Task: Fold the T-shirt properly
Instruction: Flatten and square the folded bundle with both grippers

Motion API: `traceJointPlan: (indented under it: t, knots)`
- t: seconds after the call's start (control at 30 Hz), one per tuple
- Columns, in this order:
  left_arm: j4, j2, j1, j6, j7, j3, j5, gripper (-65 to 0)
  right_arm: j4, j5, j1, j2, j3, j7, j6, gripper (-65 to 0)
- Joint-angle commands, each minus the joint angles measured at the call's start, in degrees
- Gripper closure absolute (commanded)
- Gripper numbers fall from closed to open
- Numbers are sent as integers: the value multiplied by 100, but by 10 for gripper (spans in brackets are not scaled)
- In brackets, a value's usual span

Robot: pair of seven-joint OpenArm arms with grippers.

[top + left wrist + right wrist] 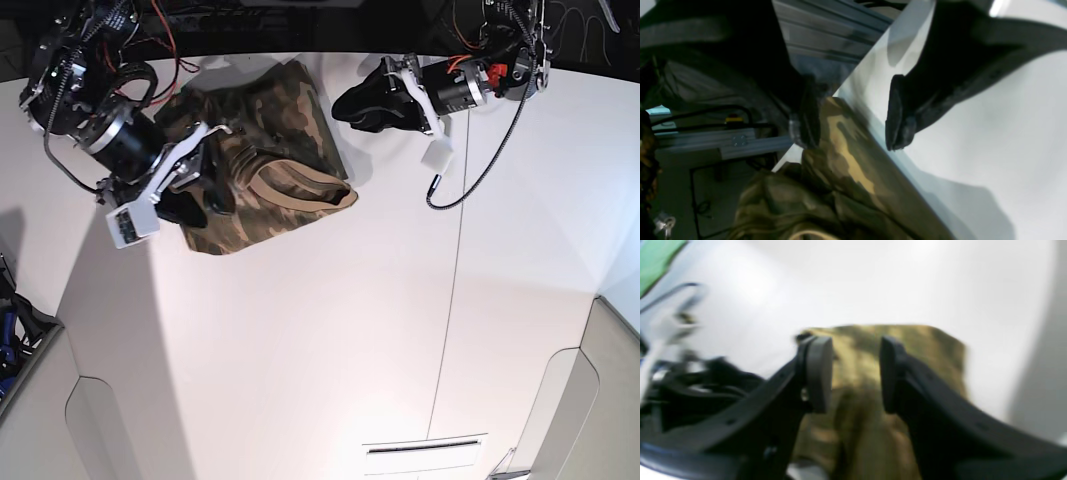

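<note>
Item 1, the T-shirt [262, 165]: camouflage cloth in brown, tan and olive, bunched into a rough heap at the far edge of the white table [330, 330], between my two arms. A tan neckline band [300, 190] curves across its near side. No brand, label or writing can be read on it in any view; the right wrist view is blurred.

Item 2, my right gripper [855, 373]: jaws parted with a clear gap, nothing between the pads [819, 373]. It hovers over one squared-off end of the shirt, cloth showing through the gap. In the base view this arm reaches in from the table's far corner, angled down over the near end of the heap, its white wrist block low beside the cloth.

Item 3, my left gripper [853, 116]: jaws wide apart, empty. One fingertip is high above bare table, the other high over the table's rim beside a fold of the shirt; contact with the cloth cannot be told. In the base view the arm lies nearly level, pointing toward the heap's far corner, a black cable [480, 165] looping from it onto the table.
</note>
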Motion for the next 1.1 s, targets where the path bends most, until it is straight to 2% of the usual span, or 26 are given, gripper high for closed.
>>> traceJointPlan:
  t: [0.0, 0.1, 0.2, 0.3, 0.4, 0.5, 0.8, 1.0, 1.07]
  knots:
    - [85, -15, -9, -56, -57, -50, -162, -346, 22, 122, 44, 90, 140, 210, -2, -182]
    - [85, -15, -7, -56, -57, -66, -162, -346, -238, 122, 44, 223, 485, 389, -2, 0]
    - [85, -15, -9, -56, -63, -66, -164, -346, -656, 133, 39, 240, 597, 380, 0, 0]
    - [85, -15, -11, -56, -105, -66, -166, -346, -1259, 629, 42, 240, 544, 203, 31, 0]
    - [85, -15, -26, -56, -107, -68, -164, -346, -1812, 1110, 26, 238, 291, -20, 116, 0]
    - [92, -15, -24, -56, -107, -144, -164, -346, -1985, 1314, -157, 240, -210, -37, 223, 0]
    - [162, -15, -24, -56, -22, -1163, -667, -346, -1978, 1270, -289, 234, -2079, 35, 258, 0]
    - [538, -17, -2, -56, 221, -1523, -1019, -337, -1978, 1038, 55, 210, -2109, 181, 229, 0]
    - [688, -15, 42, -56, 245, -1491, -1023, -280, -1978, 992, 238, 210, -1954, 184, 212, 0]
